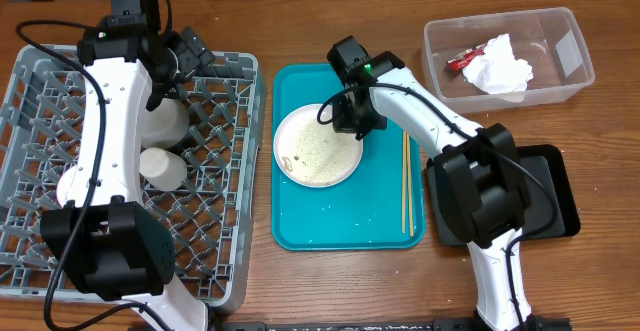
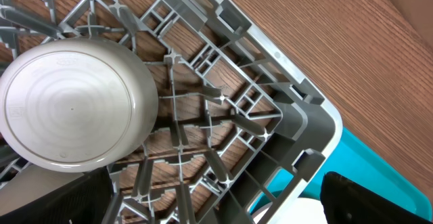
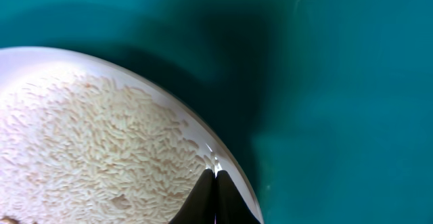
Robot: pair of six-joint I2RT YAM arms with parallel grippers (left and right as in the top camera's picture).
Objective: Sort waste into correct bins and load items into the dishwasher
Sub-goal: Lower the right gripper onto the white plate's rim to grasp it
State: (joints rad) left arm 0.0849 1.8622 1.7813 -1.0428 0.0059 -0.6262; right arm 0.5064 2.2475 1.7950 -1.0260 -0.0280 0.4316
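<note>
Napkin (image 1: pixel 497 66) and wrapper (image 1: pixel 463 61) in clear tub (image 1: pixel 572 83); bowl (image 1: pixel 170 121) and cup (image 1: pixel 162 168) in rack (image 1: pixel 30 101). Pending: plate (image 1: pixel 310 161) with rice scraps (image 3: pixel 88 149), chopsticks (image 1: pixel 405 181). Right fingers (image 3: pixel 199 200) clenched on plate rim; left fingers (image 2: pixel 365 200) released, empty.

Overhead looks down; wrist cameras sit close over rack (image 2: pixel 298 119) and plate (image 3: pixel 196 132).

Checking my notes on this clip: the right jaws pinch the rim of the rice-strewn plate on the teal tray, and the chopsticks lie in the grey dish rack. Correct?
Not quite. The overhead view shows the chopsticks lying on the teal tray, right of the plate, not in the dish rack. The rest stands.
</note>
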